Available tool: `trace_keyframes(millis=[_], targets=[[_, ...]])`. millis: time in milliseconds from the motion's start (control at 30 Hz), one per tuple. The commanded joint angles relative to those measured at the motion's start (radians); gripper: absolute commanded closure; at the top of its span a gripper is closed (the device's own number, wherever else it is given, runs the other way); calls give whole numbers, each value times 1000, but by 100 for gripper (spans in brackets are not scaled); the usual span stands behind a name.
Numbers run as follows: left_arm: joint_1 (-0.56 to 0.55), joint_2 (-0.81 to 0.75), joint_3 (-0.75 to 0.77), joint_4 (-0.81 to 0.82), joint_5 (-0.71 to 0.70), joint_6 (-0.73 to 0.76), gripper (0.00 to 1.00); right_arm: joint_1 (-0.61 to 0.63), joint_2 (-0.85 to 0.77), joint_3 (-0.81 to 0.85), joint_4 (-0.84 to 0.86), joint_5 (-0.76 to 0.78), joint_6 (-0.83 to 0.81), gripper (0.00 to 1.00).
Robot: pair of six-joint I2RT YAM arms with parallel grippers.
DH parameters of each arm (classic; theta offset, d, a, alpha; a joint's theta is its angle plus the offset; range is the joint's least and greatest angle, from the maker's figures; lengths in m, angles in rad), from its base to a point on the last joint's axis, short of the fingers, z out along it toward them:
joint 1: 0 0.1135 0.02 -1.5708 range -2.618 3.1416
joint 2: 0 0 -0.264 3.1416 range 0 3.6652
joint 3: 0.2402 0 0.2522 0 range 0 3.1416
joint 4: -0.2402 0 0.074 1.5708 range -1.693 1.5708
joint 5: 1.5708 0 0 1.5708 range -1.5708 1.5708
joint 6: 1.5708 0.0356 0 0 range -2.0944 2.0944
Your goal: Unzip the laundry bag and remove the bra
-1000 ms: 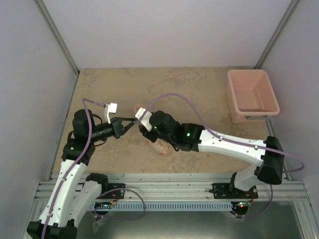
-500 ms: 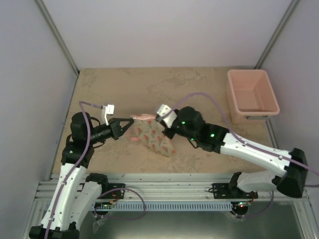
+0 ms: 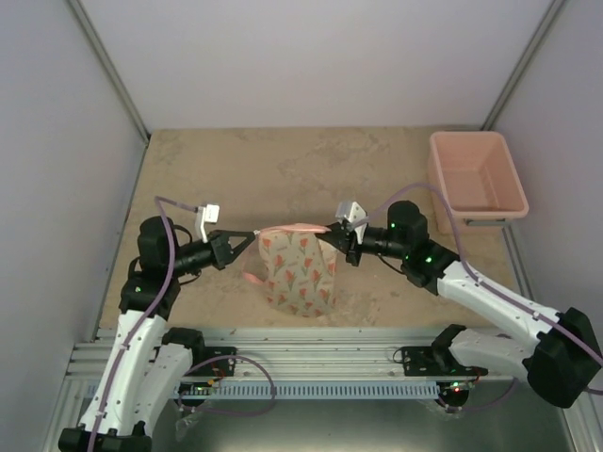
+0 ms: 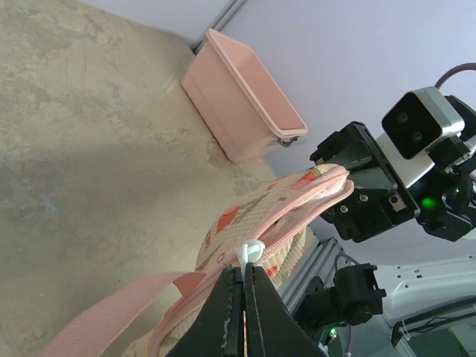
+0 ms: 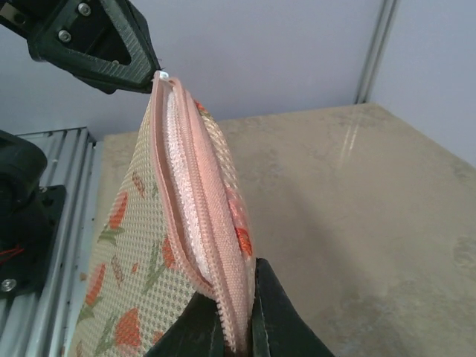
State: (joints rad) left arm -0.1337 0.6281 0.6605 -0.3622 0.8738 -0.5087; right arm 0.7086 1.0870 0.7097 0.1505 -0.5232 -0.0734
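The laundry bag (image 3: pixel 298 273), cream mesh with orange-red print and pink zip trim, hangs stretched between both grippers above the table. My left gripper (image 3: pixel 252 234) is shut on the small white zip pull (image 4: pixel 251 253) at the bag's left end (image 4: pixel 260 212). My right gripper (image 3: pixel 332 230) is shut on the zip edge at the other end (image 5: pixel 236 327), with the pink zip teeth squeezed between its jaws. In the right wrist view the zip line (image 5: pixel 190 193) gapes a little, showing pale lining. The bra is hidden.
The rigid pink plastic tub (image 3: pixel 474 179) stands at the back right of the tan table (image 3: pixel 311 169). A pink strap (image 4: pixel 111 312) dangles from the bag's left end. Grey walls enclose three sides; the aluminium rail (image 3: pixel 320 344) runs along the near edge.
The right gripper shut on the bag's zip edge and swung right, away from the left gripper. The bag is pulled taut. The left gripper stayed shut on the pull.
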Motion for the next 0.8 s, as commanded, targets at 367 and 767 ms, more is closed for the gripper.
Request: trace_keyframes(millis=[367, 767], targets=[[35, -4, 38, 78, 2, 2, 100, 136, 196, 309, -279, 28, -108, 2], [35, 17, 129, 4, 14, 172, 100, 169, 375, 649, -558, -83, -433, 2]])
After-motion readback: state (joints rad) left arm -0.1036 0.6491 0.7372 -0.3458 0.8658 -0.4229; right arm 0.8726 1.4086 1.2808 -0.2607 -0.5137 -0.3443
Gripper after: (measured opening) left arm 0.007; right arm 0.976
